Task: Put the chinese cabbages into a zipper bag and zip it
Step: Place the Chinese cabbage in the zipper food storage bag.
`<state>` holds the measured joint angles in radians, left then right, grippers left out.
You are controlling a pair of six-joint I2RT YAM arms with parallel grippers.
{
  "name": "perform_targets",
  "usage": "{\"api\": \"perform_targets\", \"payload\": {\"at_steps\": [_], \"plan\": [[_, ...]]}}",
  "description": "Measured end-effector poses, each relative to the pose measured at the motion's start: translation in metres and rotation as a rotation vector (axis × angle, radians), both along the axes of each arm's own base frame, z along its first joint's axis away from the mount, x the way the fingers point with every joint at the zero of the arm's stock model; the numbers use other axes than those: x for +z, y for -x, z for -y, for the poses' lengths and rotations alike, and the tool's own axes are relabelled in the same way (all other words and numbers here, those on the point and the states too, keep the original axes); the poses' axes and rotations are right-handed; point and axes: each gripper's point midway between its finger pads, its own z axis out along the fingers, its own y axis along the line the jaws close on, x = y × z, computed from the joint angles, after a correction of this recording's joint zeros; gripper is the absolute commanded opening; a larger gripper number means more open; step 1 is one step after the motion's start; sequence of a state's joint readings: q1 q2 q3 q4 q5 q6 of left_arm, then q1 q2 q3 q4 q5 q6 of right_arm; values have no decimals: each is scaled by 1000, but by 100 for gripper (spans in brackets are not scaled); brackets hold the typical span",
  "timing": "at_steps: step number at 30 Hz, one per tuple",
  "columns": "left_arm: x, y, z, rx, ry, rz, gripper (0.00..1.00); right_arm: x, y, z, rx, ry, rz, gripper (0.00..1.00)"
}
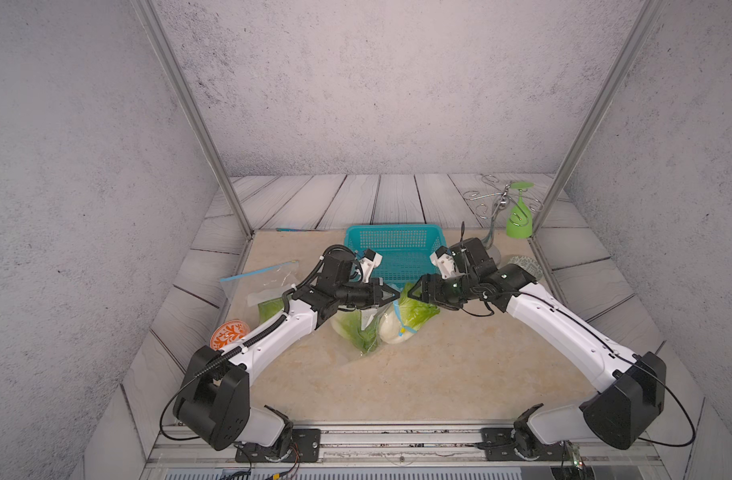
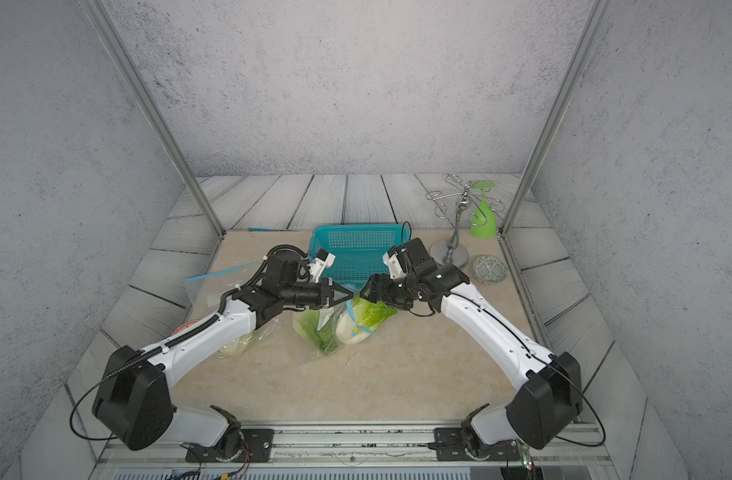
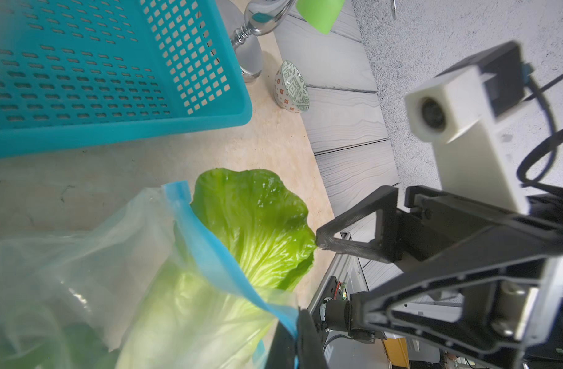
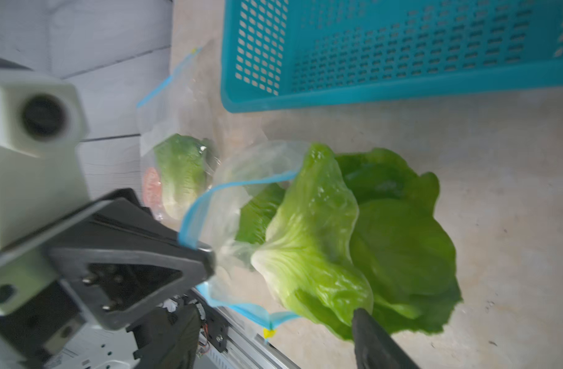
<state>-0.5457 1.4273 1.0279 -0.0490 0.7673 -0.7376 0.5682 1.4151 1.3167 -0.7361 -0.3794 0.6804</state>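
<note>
A clear zipper bag [image 1: 366, 332] with a blue zip strip [image 3: 206, 242] lies mid-table. My left gripper [image 1: 397, 294] is shut on that strip, as the left wrist view shows [image 3: 297, 332]. One chinese cabbage [image 1: 353, 334] lies inside the bag. Another cabbage [image 1: 416, 311] is partly in, its leafy top [image 4: 385, 242] sticking out past the strip. A third cabbage [image 2: 231, 349] lies under my left arm inside a separate clear bag [image 4: 178, 172]. My right gripper [image 1: 412, 291] stands open just right of the left one, one of its fingers [image 4: 379, 342] against the leaf.
A teal basket [image 1: 393, 249] stands right behind both grippers. At the back right are a metal rack [image 2: 451, 245] with a green upturned goblet [image 1: 519, 220] and a patterned bowl [image 2: 491, 270]. An orange patterned dish [image 1: 229, 334] sits by my left arm.
</note>
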Motion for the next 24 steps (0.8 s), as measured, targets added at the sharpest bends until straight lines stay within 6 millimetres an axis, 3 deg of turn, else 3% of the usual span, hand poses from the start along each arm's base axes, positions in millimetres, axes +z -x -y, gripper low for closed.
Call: {"api": "perform_targets", "payload": {"at_steps": [7, 11, 14, 21, 24], "plan": [[0, 0, 0, -2, 1, 0, 0, -30, 10, 12, -1, 72, -54, 56], [0, 1, 0, -7, 3, -2, 0, -46, 17, 2, 38, 24, -88, 32], [-2, 2, 1, -13, 1, -4, 0, -51, 13, -11, 71, -32, -92, 22], [-32, 13, 0, -61, -34, -68, 0, -42, 4, -44, 155, -200, -73, 16], [-41, 14, 0, -68, -44, -85, 0, -54, -3, -56, 155, -231, -113, 15]]}}
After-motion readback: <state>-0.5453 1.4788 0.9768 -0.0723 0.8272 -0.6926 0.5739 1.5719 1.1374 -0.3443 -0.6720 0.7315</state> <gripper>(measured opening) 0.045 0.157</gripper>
